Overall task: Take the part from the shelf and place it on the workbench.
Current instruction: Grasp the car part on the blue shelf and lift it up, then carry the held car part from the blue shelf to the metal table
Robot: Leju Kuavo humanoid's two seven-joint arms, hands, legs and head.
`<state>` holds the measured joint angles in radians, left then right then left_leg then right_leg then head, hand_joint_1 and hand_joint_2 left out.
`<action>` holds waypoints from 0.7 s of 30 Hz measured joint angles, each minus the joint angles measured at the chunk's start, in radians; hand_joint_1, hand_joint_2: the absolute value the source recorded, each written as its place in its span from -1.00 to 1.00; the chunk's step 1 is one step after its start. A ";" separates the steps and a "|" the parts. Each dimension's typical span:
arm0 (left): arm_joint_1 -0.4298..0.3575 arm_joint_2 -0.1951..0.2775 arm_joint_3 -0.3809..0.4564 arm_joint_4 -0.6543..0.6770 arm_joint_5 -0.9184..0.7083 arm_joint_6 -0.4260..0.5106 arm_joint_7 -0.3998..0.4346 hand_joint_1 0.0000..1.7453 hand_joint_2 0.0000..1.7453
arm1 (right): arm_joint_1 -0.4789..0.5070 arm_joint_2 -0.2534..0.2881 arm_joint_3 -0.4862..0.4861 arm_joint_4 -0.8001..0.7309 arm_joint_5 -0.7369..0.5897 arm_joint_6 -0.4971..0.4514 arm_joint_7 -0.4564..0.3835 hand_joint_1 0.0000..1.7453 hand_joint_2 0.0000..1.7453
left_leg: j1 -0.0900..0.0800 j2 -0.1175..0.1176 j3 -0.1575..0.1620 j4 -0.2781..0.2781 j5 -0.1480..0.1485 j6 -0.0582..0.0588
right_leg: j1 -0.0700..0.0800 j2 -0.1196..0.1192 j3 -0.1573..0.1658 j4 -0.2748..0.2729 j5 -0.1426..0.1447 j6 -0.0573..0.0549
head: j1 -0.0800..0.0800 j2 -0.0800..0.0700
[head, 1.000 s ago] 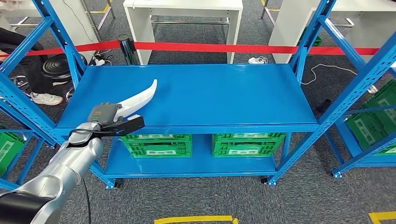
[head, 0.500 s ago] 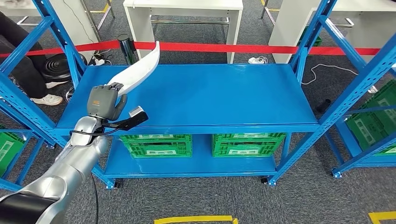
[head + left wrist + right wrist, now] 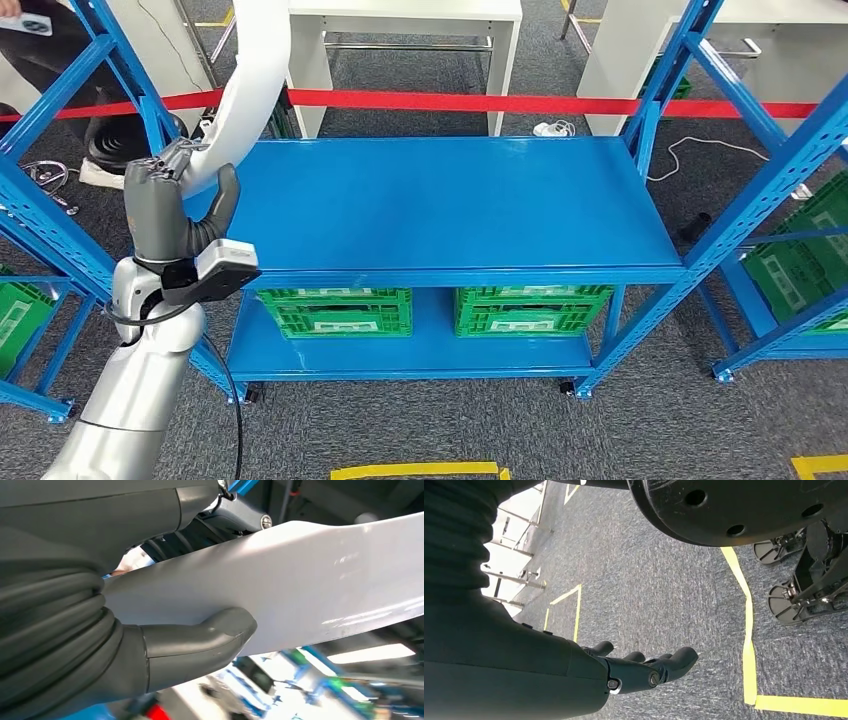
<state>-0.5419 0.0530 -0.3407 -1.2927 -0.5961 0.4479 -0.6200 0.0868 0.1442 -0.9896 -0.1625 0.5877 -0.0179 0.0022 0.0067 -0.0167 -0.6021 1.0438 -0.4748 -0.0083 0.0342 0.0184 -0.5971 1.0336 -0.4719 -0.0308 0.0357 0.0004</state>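
Head view: part point(image 3: 248, 90) top cut off

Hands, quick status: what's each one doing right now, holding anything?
Left hand: holding the long curved white plastic part, thumb pressed against it.
Right hand: open, holding nothing, hanging over the grey carpet floor.

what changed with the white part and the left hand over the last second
The left hand has lifted the white part off the blue shelf, swinging it from lying low over the shelf's front left corner to standing nearly upright over the shelf's back left corner. The hand kept its hold on the part throughout. The shelf, the green crates below and the red tape stayed put. The right hand hangs over the floor.
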 joint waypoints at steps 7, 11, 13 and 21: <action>0.134 0.035 -0.008 -0.310 0.282 -0.289 -0.081 1.00 1.00 | -0.001 0.000 0.000 0.000 0.026 0.000 -0.001 -1.00 -1.00 | -0.004 0.001 -0.001 0.002 -0.004 0.006 | -0.004 0.001 0.001 -0.002 -0.001 0.006 | 0.000 0.000; 0.179 0.069 -0.037 -0.448 0.347 -0.330 -0.083 1.00 1.00 | -0.001 -0.001 0.000 0.000 0.038 0.000 0.001 -1.00 -1.00 | -0.006 0.001 0.001 0.002 -0.002 0.015 | -0.007 0.001 0.003 -0.004 0.002 0.016 | 0.000 0.000; 0.187 0.081 -0.051 -0.491 0.347 -0.325 -0.083 1.00 1.00 | -0.001 -0.002 0.000 0.000 0.043 0.002 0.001 -1.00 -1.00 | -0.001 0.005 0.008 -0.012 0.011 0.024 | -0.006 0.001 0.001 0.004 -0.007 0.022 | 0.000 0.000; 0.224 0.092 -0.073 -0.540 0.307 -0.305 -0.081 1.00 1.00 | -0.006 -0.007 0.000 0.000 0.061 0.011 -0.012 -1.00 -1.00 | 0.001 0.012 -0.012 -0.008 0.028 0.030 | -0.006 0.002 -0.044 0.195 -0.105 0.045 | 0.003 0.000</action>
<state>-0.3181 0.1452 -0.4137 -1.8324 -0.2892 0.1431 -0.7007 0.0811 0.1376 -0.9899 -0.1629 0.6483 -0.0067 -0.0100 0.0074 -0.0051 -0.6139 1.0361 -0.4463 0.0218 0.0281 0.0200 -0.6406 1.2285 -0.5774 0.0147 0.0382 0.0004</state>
